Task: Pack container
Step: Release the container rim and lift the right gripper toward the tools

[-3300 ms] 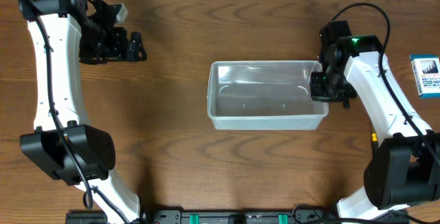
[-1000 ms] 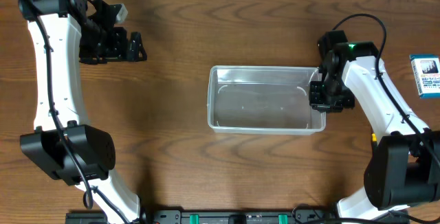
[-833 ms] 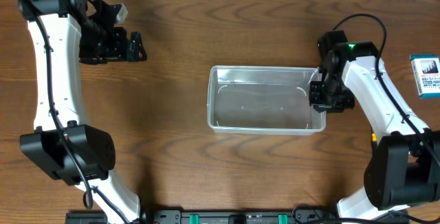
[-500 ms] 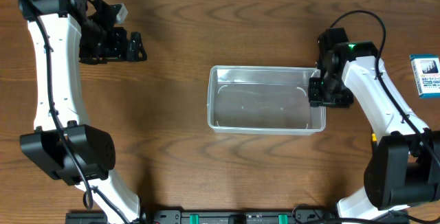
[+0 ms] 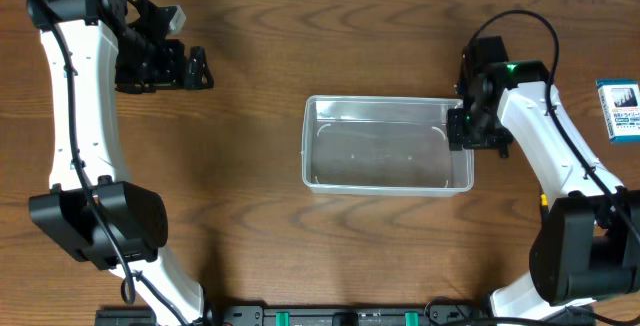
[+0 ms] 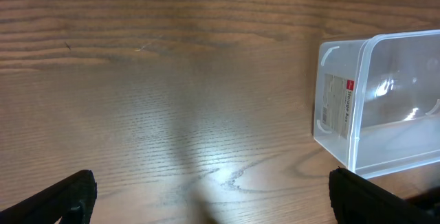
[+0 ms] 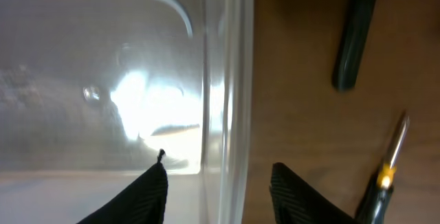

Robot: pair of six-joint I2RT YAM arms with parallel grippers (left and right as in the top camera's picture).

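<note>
Item: container (image 5: pixel 380 152), clear and empty, lay at the centre of the table (image 5: pixel 260 216); right gripper (image 5: pixel 466 129) stood at its 3 o'clock end, fingers part-spread astride the wall, gripping nothing; left gripper (image 5: pixel 192 67) hung toward 10 o'clock, fingers wide, empty; screwdriver (image 7: pixel 386 176) and dark handle (image 7: pixel 353 37) lay near that end. Step judged: container placed, packing not begun; next called for rising clear of the rim, then reaching for a tool.

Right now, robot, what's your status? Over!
Left pincer open over bare table. Right pincer open, straddling the container end wall. Container empty. Screwdriver and dark handle lie just outside; nothing blocking.
</note>
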